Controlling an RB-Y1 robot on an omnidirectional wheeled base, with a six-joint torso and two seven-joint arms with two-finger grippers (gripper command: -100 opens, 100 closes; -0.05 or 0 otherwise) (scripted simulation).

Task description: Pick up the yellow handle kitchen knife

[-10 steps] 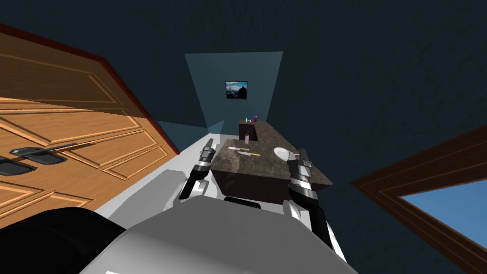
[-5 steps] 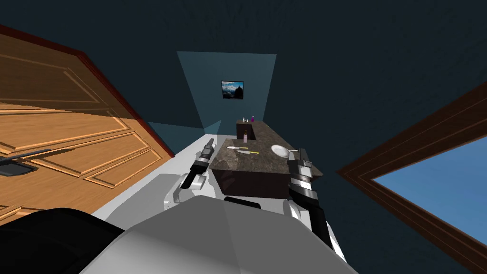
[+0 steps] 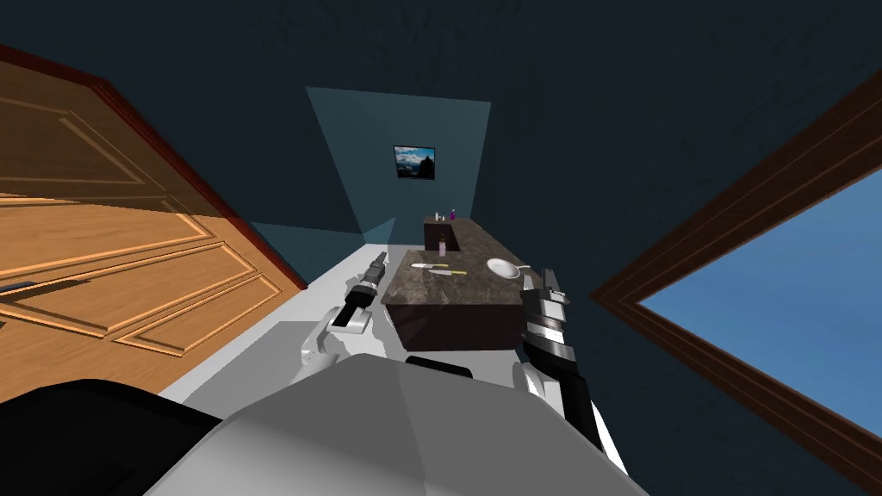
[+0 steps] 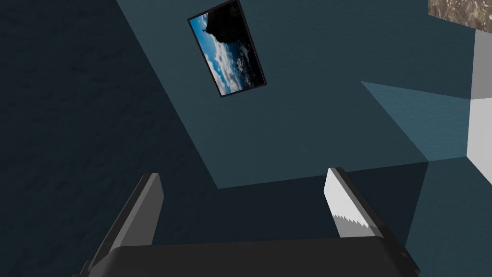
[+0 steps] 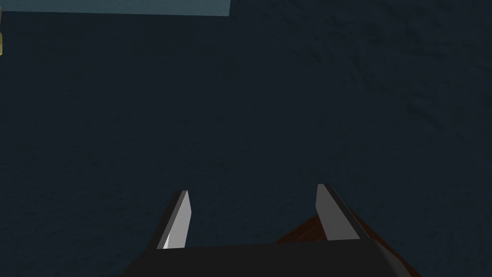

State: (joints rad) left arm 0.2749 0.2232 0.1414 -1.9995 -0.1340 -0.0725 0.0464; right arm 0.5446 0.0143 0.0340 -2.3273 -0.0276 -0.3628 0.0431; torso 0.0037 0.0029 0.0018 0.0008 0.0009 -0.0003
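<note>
Head view: the kitchen knife (image 3: 439,269) lies flat on the dark, mottled top of the desk (image 3: 456,291). It is a slim thing with a pale blade and a yellow handle (image 3: 457,272). Its long axis runs across the desk, nearly parallel to the desk's near edge. The blade points toward the desk's left edge and the handle toward its middle. The knife sits in the far left part of the desk. A white bowl (image 3: 502,268) stands near the desk's right edge and a small bottle (image 3: 443,247) at its far edge.

The left jaws stand just off the desk's left edge, about level with the blade's tip and apart from it. The right jaws are at the desk's near right corner, well apart from the knife, with the bowl roughly between them and the handle.

Left wrist view: the left jaws are spread wide with nothing between them. A corner of the desk's stone top (image 4: 459,12) shows off to one side.

Right wrist view: the right jaws are likewise parted and hold nothing.
</note>
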